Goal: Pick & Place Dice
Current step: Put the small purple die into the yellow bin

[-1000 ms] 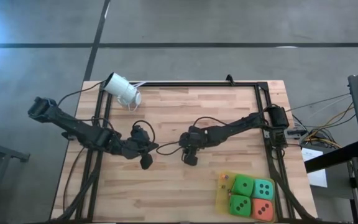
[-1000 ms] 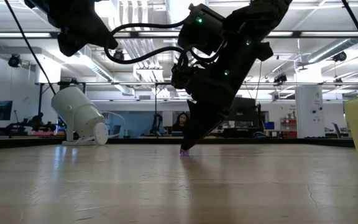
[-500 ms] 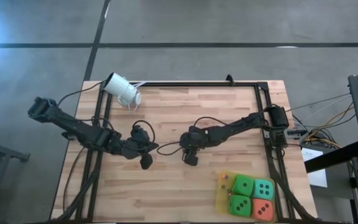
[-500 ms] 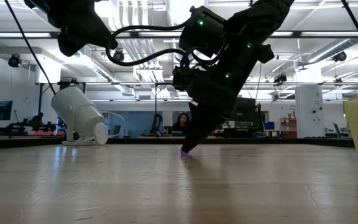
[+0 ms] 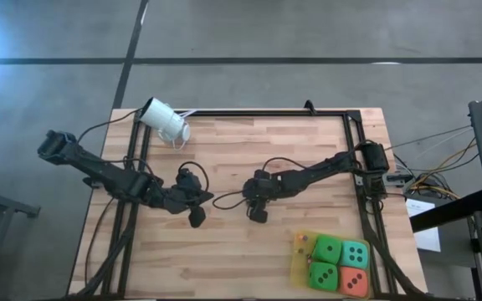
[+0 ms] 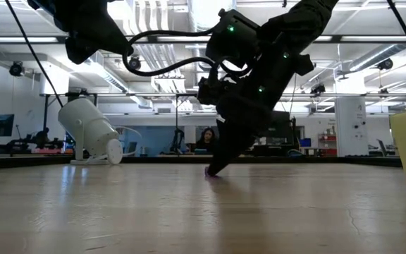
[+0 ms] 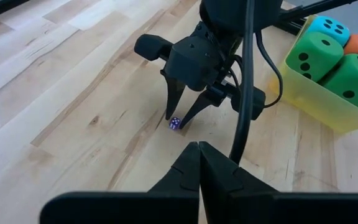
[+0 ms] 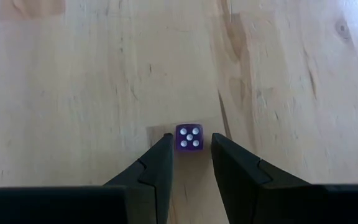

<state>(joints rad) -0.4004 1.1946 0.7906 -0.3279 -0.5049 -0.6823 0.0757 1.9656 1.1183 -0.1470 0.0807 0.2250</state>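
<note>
- While you scan from the left: left pincer (image 5: 197, 219) hangs shut and idle over the counter (image 5: 224, 259).
- Mid-counter: right pincer (image 8: 191, 163), fingers slightly parted, straddles a tiny purple die (image 8: 189, 137) lying on the wood; whether they touch it, you cannot tell.
- Step, as judged: grasp. Next calls for closing squarely, then lifting.
- Right: yellow tray (image 5: 299, 264) holds four large dice (image 5: 340, 264).
</note>
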